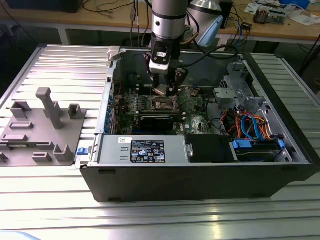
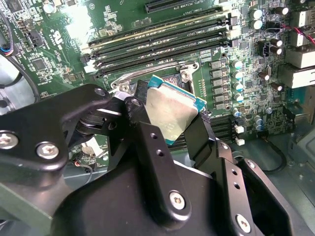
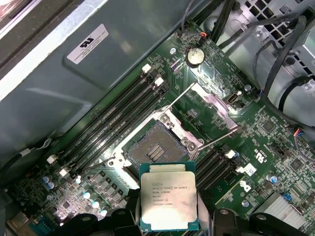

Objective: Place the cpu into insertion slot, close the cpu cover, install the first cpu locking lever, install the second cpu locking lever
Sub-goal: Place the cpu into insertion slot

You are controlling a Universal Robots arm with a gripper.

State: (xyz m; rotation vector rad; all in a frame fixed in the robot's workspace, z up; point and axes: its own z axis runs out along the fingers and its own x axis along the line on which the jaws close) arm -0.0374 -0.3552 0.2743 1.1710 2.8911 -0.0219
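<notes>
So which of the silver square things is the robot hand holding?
The flat silver-grey square chip, pinched in the black hand. The thin silver square frame stands flipped open, untouched, beside the dark square socket.

1. A white sticker (image 3: 87,44) is sitting on the grey case wall (image 3: 123,83), bearing black print; its words cannot be made out;
2. The cpu (image 3: 169,199) is showing several lines of small dark print on its metal top;
3. A black-and-blue label (image 1: 147,151) and a small white label (image 1: 125,141) are lying on the silver box (image 1: 112,150); neither is legible;
4. White symbols are dotting the green circuit board (image 3: 275,162).
</notes>
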